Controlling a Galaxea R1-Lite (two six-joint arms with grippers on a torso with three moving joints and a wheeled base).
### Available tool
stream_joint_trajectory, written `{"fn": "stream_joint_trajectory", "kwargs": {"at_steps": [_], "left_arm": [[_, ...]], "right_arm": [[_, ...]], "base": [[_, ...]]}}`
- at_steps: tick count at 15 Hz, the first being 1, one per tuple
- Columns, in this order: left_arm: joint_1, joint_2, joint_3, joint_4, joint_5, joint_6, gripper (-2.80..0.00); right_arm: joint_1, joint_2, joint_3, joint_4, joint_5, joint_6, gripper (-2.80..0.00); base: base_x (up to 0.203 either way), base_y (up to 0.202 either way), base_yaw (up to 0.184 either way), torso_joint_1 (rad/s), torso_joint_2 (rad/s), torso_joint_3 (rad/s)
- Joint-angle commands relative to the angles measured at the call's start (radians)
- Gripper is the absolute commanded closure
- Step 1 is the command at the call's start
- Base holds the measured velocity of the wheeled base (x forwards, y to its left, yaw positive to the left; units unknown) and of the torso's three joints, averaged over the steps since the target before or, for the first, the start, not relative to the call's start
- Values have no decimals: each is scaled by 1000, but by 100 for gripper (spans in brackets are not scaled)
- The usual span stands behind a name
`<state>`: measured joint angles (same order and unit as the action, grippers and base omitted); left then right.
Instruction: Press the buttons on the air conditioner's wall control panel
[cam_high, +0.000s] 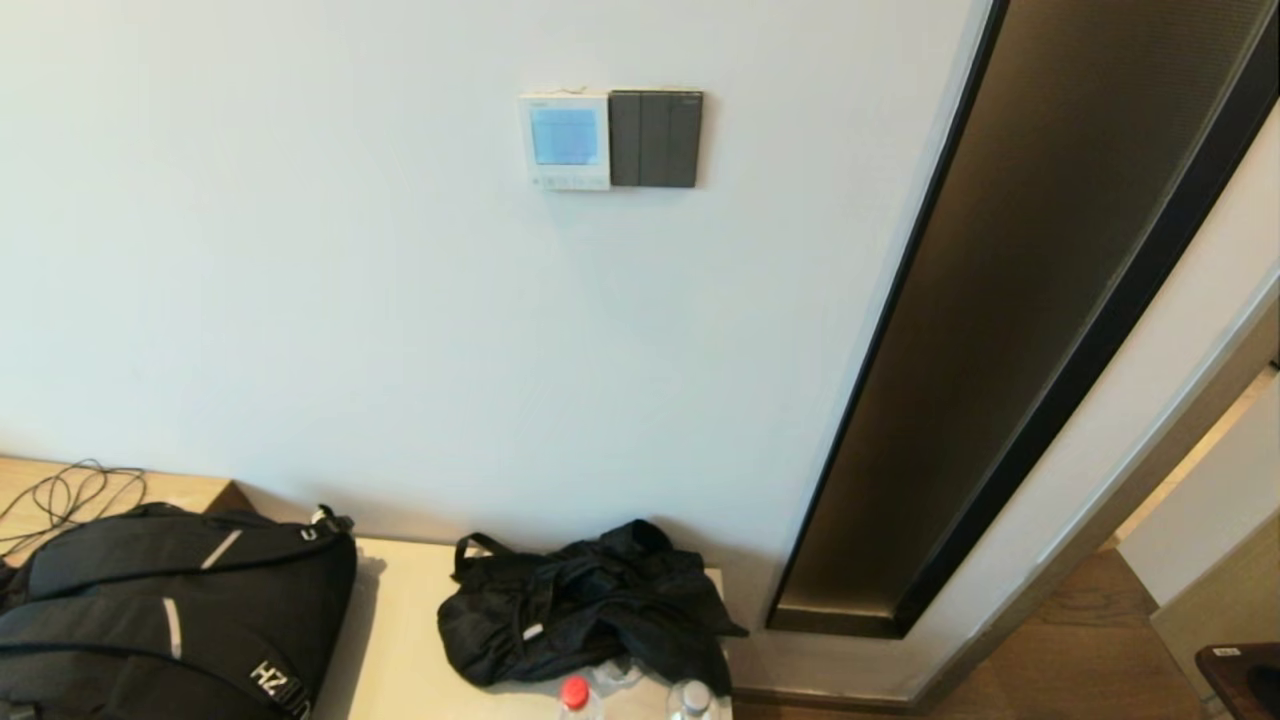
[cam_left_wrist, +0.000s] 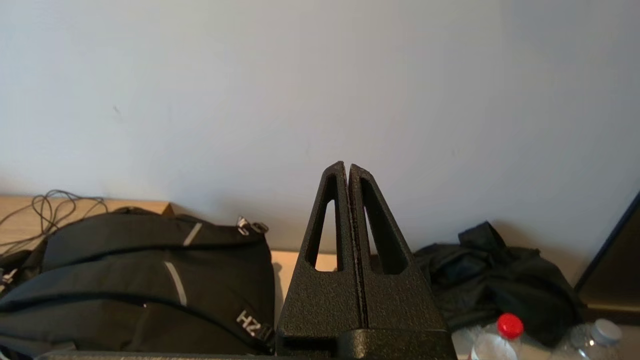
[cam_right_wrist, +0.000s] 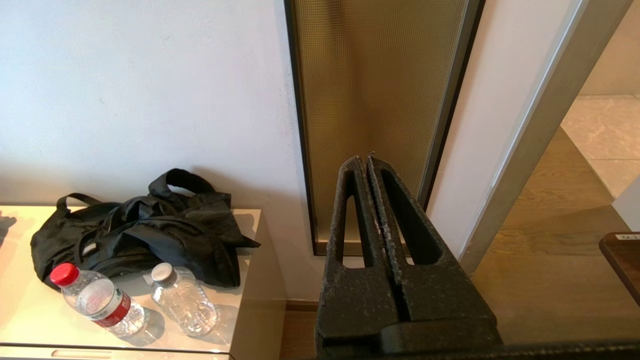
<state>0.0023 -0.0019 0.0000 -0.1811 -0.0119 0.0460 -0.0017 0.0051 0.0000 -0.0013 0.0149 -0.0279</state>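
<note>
High on the white wall, the control panel (cam_high: 565, 141) sits with its pale blue screen lit and a row of small buttons along its lower edge, touching a dark grey switch plate (cam_high: 656, 139) on its right. Neither arm shows in the head view. Below, a pale worktop (cam_high: 400, 640) carries a black backpack (cam_high: 170, 610) on the left, a crumpled black bag (cam_high: 585, 610) near the middle, and two clear bottles at the front edge, one with a red cap (cam_high: 575, 693) and one with a grey cap (cam_high: 692, 697). A tall bronze mesh panel (cam_high: 1040, 290) with a dark frame stands to the right. The left end effector (cam_left_wrist: 348, 167) has its fingers pressed together, holding nothing, facing bare wall above the backpack. The right end effector (cam_right_wrist: 363, 161) is likewise closed and empty, low before the mesh panel, well below the control panel
</note>
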Motion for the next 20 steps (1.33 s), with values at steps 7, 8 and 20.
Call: {"fn": "stream_joint_trajectory", "kwargs": {"at_steps": [7,8,20], "left_arm": [[1,-9,3,186,2,-3,0],[2,-9,3,191,9,-2,0],[1,0,0,192,13,-40,0]], "right_arm": [[0,-1,0,0,0,0,0],[0,-1,0,0,0,0,0],[0,-1,0,0,0,0,0]], "base": [[0,0,0,0,0,0],[0,0,0,0,0,0],[0,0,0,0,0,0]]}}
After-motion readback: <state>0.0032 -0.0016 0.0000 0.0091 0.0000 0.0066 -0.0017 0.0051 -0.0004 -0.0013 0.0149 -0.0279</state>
